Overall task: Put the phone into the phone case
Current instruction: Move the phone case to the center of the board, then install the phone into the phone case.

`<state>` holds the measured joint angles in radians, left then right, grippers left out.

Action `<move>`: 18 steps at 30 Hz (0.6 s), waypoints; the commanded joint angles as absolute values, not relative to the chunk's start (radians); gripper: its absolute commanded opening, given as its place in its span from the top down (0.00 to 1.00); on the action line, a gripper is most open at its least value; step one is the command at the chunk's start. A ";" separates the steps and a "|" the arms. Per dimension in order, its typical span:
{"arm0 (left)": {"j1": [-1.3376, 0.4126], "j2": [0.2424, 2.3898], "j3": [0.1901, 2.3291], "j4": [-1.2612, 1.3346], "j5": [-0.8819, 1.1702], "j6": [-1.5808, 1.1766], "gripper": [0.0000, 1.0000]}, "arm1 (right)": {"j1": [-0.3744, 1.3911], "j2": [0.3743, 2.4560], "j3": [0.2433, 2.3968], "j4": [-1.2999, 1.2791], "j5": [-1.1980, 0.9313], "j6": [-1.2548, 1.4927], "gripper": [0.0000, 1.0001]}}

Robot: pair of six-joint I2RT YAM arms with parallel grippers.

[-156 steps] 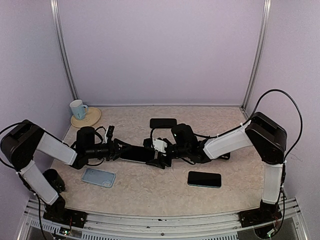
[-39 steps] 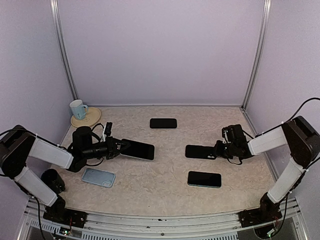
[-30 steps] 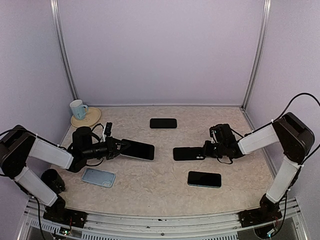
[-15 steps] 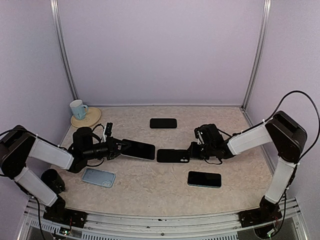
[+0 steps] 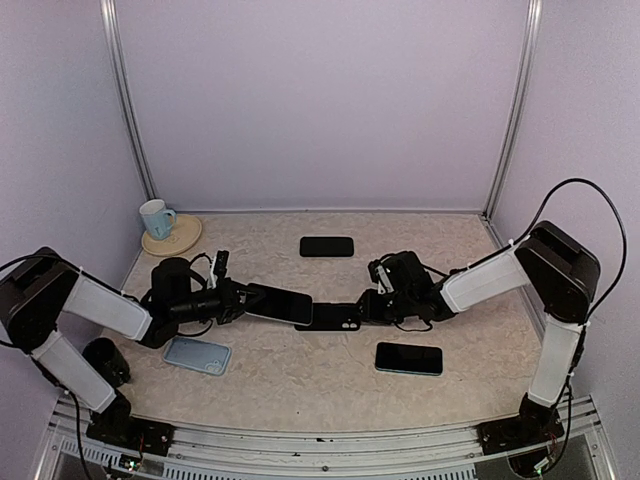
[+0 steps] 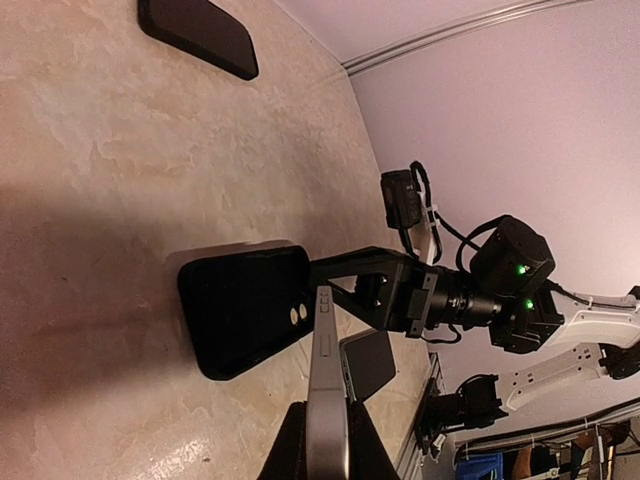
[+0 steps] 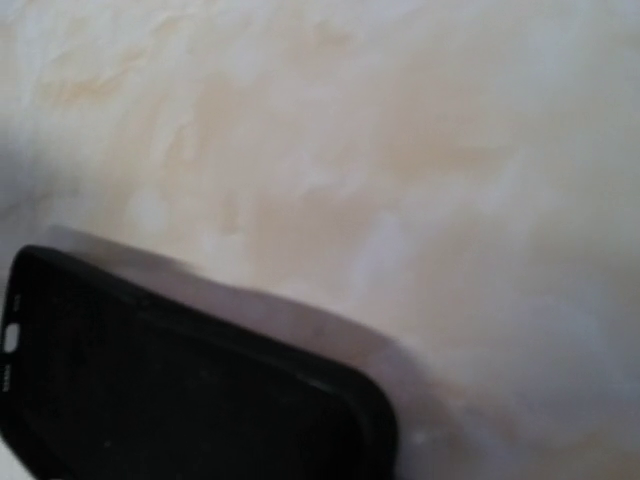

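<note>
My left gripper [image 5: 243, 298] is shut on a dark phone [image 5: 278, 302] and holds it by one end above the table. In the left wrist view the phone [image 6: 326, 385] stands edge-on between my fingers [image 6: 289, 452]. My right gripper [image 5: 366, 309] is slightly open at the end of a black phone case [image 5: 334, 316], whose far end touches or overlaps the phone's tip. The case [image 6: 248, 320] lies open side up below the phone's edge, its end at the right gripper [image 6: 385, 288]. The right wrist view is blurred and shows only the case [image 7: 190, 395], no fingers.
A second black phone [image 5: 327, 246] lies at the back centre and a third [image 5: 409, 358] at the front right. A light blue case [image 5: 197, 354] lies front left. A mug [image 5: 155, 217] stands on a coaster [image 5: 178, 238] at the back left.
My right arm has carried the black case leftward from the table's right side to the phone's tip. My left gripper has moved the phone slightly right.
</note>
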<state>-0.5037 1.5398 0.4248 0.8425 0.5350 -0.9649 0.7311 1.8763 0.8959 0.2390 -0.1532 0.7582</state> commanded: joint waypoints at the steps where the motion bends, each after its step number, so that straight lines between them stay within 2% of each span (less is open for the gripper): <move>1: -0.531 1.556 0.452 0.906 0.513 -0.982 1.00 | 0.751 1.888 0.920 0.282 -0.222 0.767 0.71; 4: -0.549 1.561 0.462 0.899 0.495 -0.987 1.00 | 0.752 1.846 0.918 0.256 -0.189 0.734 0.63; 6: -0.557 1.563 0.470 0.891 0.474 -0.989 1.00 | 0.752 1.811 0.927 0.218 -0.146 0.687 0.51; 9: -0.564 1.571 0.483 0.882 0.454 -0.992 1.00 | 0.752 1.756 0.945 0.153 -0.059 0.585 0.27; 11: -0.566 1.580 0.495 0.881 0.447 -0.999 1.00 | 0.751 1.718 0.947 0.120 0.021 0.515 0.05; 12: -0.567 1.585 0.502 0.881 0.447 -1.000 1.00 | 0.751 1.697 0.945 0.115 0.061 0.476 0.01; 18: -0.583 1.640 0.564 0.873 0.458 -1.010 1.00 | 0.752 1.601 0.898 0.161 0.198 0.231 0.00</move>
